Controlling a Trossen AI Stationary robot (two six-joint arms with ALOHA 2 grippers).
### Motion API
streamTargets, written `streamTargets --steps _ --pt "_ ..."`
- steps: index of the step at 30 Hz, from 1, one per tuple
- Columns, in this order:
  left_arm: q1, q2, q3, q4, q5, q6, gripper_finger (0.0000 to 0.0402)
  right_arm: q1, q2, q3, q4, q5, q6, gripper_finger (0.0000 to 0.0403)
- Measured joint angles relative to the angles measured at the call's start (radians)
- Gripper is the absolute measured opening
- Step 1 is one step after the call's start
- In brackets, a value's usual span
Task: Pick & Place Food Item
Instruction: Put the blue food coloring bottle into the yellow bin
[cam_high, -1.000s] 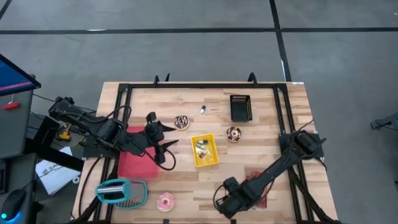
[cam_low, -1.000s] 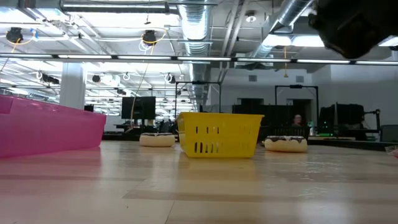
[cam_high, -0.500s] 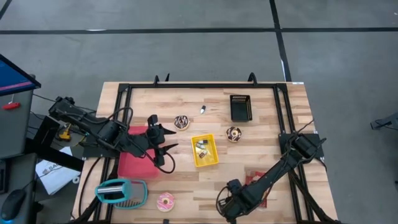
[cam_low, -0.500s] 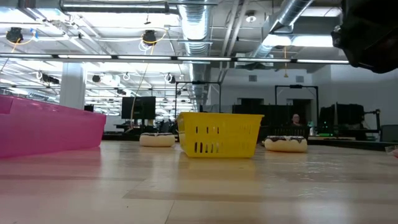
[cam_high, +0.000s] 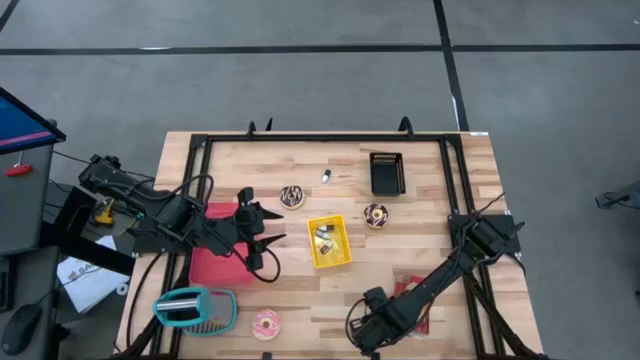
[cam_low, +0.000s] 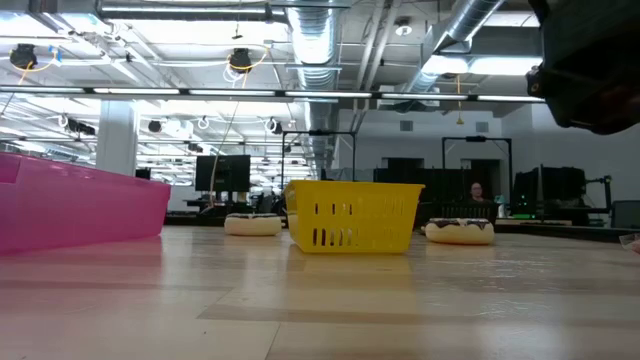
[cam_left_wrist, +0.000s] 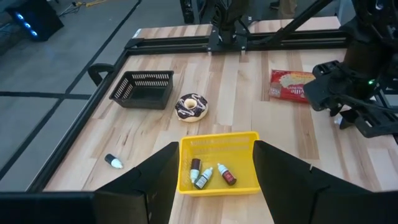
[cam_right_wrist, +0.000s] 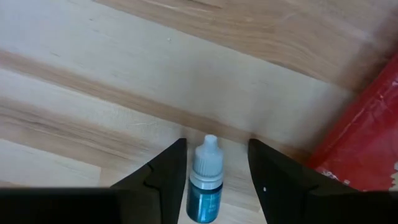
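My right gripper (cam_right_wrist: 214, 163) points straight down near the table's front edge (cam_high: 362, 335), open. A small dropper bottle (cam_right_wrist: 204, 186) with a white cap and blue label lies on the wood between its fingers, apart from both. A red snack packet (cam_right_wrist: 367, 137) lies flat just beside it (cam_high: 415, 298). My left gripper (cam_high: 268, 250) hovers open above the pink bin's right edge, facing the yellow basket (cam_left_wrist: 217, 163). Two chocolate donuts (cam_high: 292, 196) (cam_high: 376, 214) and a pink donut (cam_high: 266, 324) rest flat on the table.
The yellow basket (cam_high: 329, 242) holds three small bottles. A black basket (cam_high: 386, 172) stands at the back, with a loose bottle (cam_high: 326, 177) to its left. The pink bin (cam_high: 212, 262) and a teal holder (cam_high: 195, 308) sit at the left. Bare wood lies between the pink donut and my right gripper.
My right gripper has sunk a little toward the table over the dropper bottle, rolling slightly about its own axis; its fingers have kept the same gap.
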Motion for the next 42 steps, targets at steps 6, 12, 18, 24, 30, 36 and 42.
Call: streamTargets --steps 6,12,18,24,30,36,42 --pt "0.000 0.000 0.000 -0.001 0.000 0.000 0.0199 0.001 -0.005 0.000 -0.012 0.002 0.003 0.0148" --pt "0.000 0.000 0.000 -0.001 -0.001 0.000 0.0199 0.001 -0.004 -0.003 -0.005 -0.002 0.002 0.0090" --pt "0.000 0.000 0.000 -0.001 -0.002 0.000 0.0199 -0.001 -0.006 0.007 0.002 0.011 -0.012 0.0040" --pt "0.000 0.000 0.000 -0.001 -0.002 0.000 0.0199 -0.044 -0.015 0.083 -0.022 0.127 -0.067 0.0009" --pt "0.000 0.000 0.000 -0.001 -0.002 0.000 0.0199 -0.124 -0.016 0.179 -0.131 0.192 -0.210 0.0002" --pt "0.000 0.000 0.000 -0.001 -0.002 0.000 0.0199 -0.132 -0.018 0.273 -0.199 0.212 -0.382 0.0003" --pt "0.000 0.000 0.000 -0.001 -0.002 0.000 0.0199 -0.026 -0.020 0.290 -0.203 0.161 -0.371 0.0049"
